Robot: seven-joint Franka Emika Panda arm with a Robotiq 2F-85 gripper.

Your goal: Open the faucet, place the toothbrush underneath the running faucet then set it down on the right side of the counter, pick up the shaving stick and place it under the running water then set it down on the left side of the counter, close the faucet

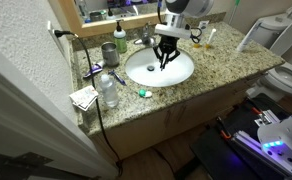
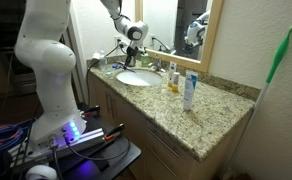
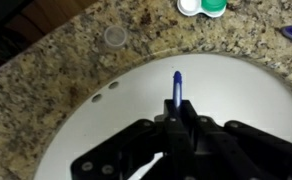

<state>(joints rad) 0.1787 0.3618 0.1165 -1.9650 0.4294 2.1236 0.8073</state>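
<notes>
The gripper [image 3: 176, 122] is clamped shut on the toothbrush [image 3: 177, 88] — its blue shaft sticks out past the jaws, above the white basin [image 3: 236, 95]. In an exterior view the gripper [image 1: 166, 62] hangs low over the oval basin in the speckled granite counter [image 1: 226, 72], near the faucet [image 1: 145, 42] — can't tell if water runs.
</notes>
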